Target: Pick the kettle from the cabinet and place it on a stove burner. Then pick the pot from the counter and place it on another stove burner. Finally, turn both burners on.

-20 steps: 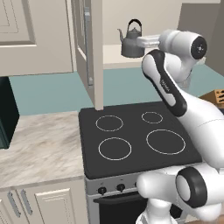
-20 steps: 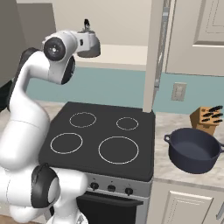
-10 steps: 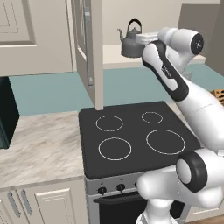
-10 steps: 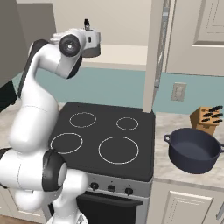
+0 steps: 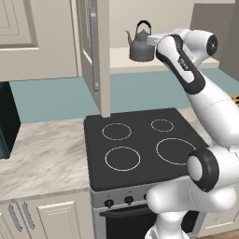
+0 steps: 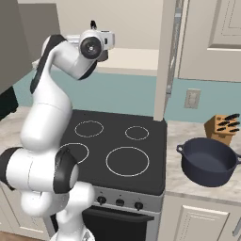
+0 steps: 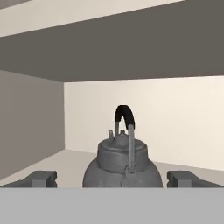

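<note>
Two base views flanking the arm, sharing the cooktop (image 5: 140, 144), hand view close on kettle (image 7: 122, 168)

Arm raised, reaching forward – claw (image 7: 112, 178) level, jaws spread wide

You're in a home kitchen — black glass cooktop (image 5: 140, 144), cream wall cabinet (image 5: 37, 37), marbled counter (image 5: 37, 154), knife block (image 6: 222, 129).

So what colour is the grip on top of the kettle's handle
Black, on thin grey metal arms; the kettle body is dark grey. The hand view shows it best.
</note>
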You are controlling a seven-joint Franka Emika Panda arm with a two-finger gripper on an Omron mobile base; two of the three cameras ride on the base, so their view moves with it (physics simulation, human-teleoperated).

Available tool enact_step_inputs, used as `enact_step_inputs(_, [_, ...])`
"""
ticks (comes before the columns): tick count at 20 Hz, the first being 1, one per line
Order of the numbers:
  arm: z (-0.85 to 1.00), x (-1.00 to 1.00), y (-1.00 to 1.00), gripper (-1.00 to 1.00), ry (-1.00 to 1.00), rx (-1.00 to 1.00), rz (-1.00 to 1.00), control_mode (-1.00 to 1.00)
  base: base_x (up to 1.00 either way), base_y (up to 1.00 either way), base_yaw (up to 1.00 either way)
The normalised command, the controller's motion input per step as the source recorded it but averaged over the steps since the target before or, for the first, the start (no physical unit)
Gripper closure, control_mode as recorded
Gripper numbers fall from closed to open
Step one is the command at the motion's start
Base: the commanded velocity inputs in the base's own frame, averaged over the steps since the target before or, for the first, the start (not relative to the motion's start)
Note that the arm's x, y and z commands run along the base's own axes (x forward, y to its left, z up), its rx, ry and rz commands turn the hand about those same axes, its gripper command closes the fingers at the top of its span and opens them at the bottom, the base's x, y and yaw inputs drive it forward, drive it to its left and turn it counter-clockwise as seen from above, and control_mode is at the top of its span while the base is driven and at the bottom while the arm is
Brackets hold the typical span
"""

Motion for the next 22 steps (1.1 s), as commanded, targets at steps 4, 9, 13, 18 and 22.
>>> enact_step_inputs(4, [0.0,0.2,-0.11,-1.0,0.0,0.0,0.05,-1.0,0.0,0.0,0.0])
enact_step_inputs(9, [0.0,0.21,-0.05,-1.0,0.0,0.0,0.05,-1.0,0.0,0.0,0.0])
enact_step_inputs(13, [0.01,0.23,-0.01,-1.0,0.0,0.0,0.05,-1.0,0.0,0.0,0.0])
enact_step_inputs(18, [0.04,0.23,-0.05,-1.0,0.0,0.0,0.05,-1.0,0.0,0.0,0.0])
enact_step_inputs(22, [0.01,0.22,-0.01,-1.0,0.0,0.0,0.05,-1.0,0.0,0.0,0.0])
